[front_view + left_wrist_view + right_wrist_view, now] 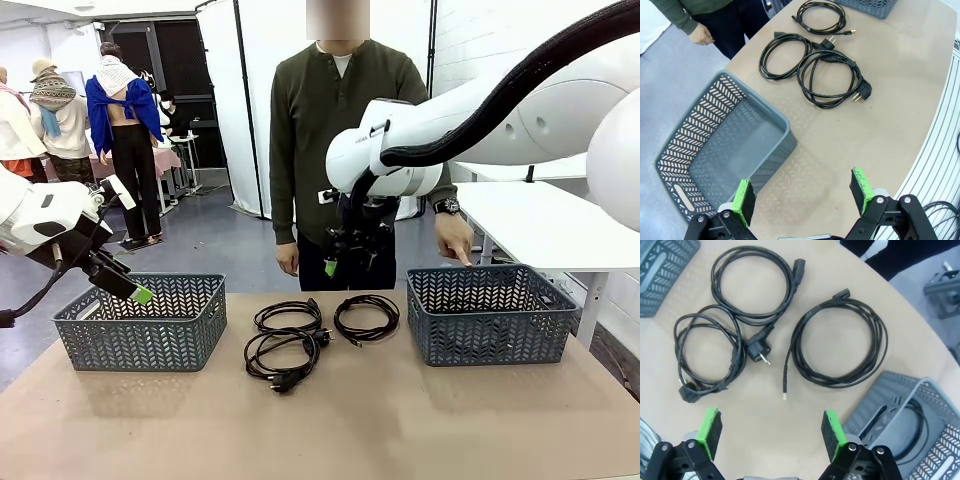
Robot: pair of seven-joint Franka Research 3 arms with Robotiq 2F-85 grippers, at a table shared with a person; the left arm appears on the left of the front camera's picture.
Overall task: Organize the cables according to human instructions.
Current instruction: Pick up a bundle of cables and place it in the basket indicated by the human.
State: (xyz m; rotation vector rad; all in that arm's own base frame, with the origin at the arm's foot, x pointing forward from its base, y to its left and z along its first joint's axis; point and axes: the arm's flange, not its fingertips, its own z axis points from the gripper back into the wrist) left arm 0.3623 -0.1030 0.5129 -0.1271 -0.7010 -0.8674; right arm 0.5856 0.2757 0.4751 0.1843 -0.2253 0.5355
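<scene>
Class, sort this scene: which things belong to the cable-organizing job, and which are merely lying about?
Job: three loose cable coils; fourth cable inside the right basket; left basket; person's hand pointing at the right basket; left gripper and right gripper, both open.
Lying about: white side table; white screen; robot's black ribbed hose.

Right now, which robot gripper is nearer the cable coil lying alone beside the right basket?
Right. The right gripper hovers above that lone coil, at the table's far side; the left gripper hangs far off, by the left basket.
</scene>
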